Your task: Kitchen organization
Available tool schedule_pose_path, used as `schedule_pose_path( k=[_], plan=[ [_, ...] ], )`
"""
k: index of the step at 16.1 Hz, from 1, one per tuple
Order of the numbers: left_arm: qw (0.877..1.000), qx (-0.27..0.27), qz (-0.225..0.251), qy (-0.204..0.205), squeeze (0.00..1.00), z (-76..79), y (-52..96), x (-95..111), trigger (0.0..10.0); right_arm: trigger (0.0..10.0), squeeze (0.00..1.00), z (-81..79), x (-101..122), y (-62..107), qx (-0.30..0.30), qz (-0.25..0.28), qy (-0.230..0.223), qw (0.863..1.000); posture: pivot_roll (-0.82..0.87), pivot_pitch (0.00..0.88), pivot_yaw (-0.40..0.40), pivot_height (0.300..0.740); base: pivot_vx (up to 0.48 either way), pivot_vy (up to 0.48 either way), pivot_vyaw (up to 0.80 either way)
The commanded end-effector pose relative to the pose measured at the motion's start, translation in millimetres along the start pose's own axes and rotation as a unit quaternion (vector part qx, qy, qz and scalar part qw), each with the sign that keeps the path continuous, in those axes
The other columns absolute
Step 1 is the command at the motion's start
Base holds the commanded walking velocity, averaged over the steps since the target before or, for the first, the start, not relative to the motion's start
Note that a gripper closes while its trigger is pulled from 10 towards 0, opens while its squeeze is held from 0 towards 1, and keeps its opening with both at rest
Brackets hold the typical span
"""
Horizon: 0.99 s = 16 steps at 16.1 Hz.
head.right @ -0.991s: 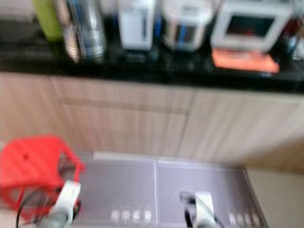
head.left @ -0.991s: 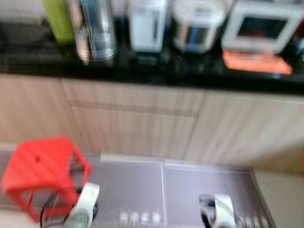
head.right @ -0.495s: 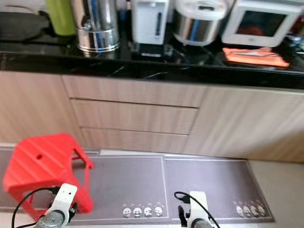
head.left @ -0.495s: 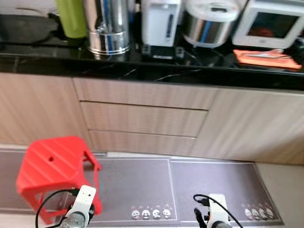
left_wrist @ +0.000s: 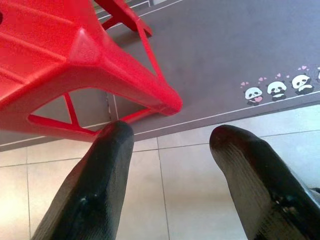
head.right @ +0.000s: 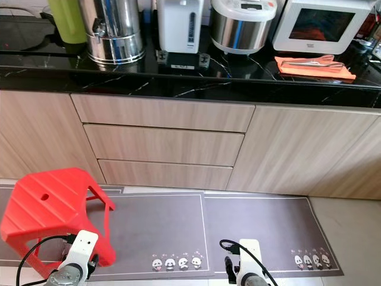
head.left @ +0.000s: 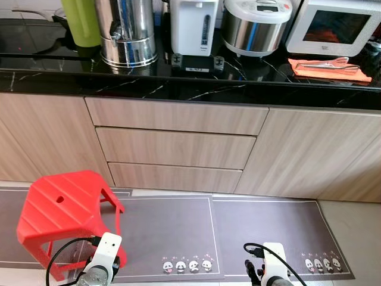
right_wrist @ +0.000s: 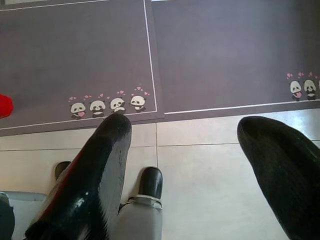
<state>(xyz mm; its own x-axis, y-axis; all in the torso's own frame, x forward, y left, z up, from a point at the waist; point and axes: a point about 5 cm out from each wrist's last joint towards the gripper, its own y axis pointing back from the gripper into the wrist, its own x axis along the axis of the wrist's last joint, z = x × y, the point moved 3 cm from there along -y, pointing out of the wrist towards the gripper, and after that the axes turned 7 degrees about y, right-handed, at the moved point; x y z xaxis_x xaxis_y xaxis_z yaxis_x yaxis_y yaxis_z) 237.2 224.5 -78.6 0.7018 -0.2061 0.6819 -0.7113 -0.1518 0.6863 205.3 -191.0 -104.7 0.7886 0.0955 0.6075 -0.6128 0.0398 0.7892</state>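
A black stone counter [head.left: 238, 90] runs across the back. On it stand a green bottle [head.left: 82, 22], a steel urn [head.left: 126, 33], a white water boiler [head.left: 193, 27], a rice cooker [head.left: 256, 27] and a white microwave [head.left: 333, 27]. An orange cloth [head.left: 330, 67] with metal utensils lies in front of the microwave. Both arms hang low over the floor. My left gripper [left_wrist: 172, 135] is open and holds nothing, just beside a red stool [left_wrist: 60, 65]. My right gripper [right_wrist: 186, 125] is open over the pale tiles at the mat's edge.
Three wooden drawers [head.left: 175, 149] and cabinet doors [head.left: 303, 152] face me under the counter. The red plastic stool [head.left: 62, 214] stands at the left on grey panda-print mats [head.left: 172, 232]. Pale tiled floor [right_wrist: 210, 180] lies nearest me.
The view was blurred and has turned sharp, shifting slightly as the camera moved. Both arms hang as before, and nothing on the counter has moved.
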Motion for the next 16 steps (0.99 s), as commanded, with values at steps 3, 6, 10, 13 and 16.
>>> schedule_pose_path(
  k=[3, 6, 10, 13, 16],
  plan=[
    [1.0, -0.005, 0.003, -0.006, 0.0, 2.8, -0.1, 1.1, 10.0, 10.0, 0.0, 3.0, -1.3, 0.3, -0.004, -0.004, 0.002, 1.0, 0.1, 0.0, -0.051, 0.74, 0.0, 0.0, 0.0],
    [1.0, -0.005, 0.003, -0.006, 0.0, 2.8, -0.1, 1.1, 10.0, 10.0, 0.0, 3.0, -1.3, 0.3, -0.004, -0.004, 0.002, 1.0, 0.1, 0.0, -0.051, 0.74, 0.0, 0.0, 0.0],
    [1.0, -0.005, 0.003, -0.006, 0.0, 2.8, -0.1, 1.1, 10.0, 10.0, 0.0, 3.0, -1.3, 0.3, -0.004, -0.004, 0.002, 1.0, 0.1, 0.0, -0.051, 0.74, 0.0, 0.0, 0.0],
    [1.0, -0.005, 0.003, -0.006, 0.0, 2.8, -0.1, 1.1, 10.0, 10.0, 0.0, 3.0, -1.3, 0.3, -0.004, -0.004, 0.002, 1.0, 0.1, 0.0, -0.051, 0.74, 0.0, 0.0, 0.0],
    [1.0, -0.005, 0.003, -0.006, 0.0, 2.8, -0.1, 1.1, 10.0, 10.0, 0.0, 3.0, -1.3, 0.3, -0.004, -0.004, 0.002, 1.0, 0.1, 0.0, -0.051, 0.74, 0.0, 0.0, 0.0]
  ],
)
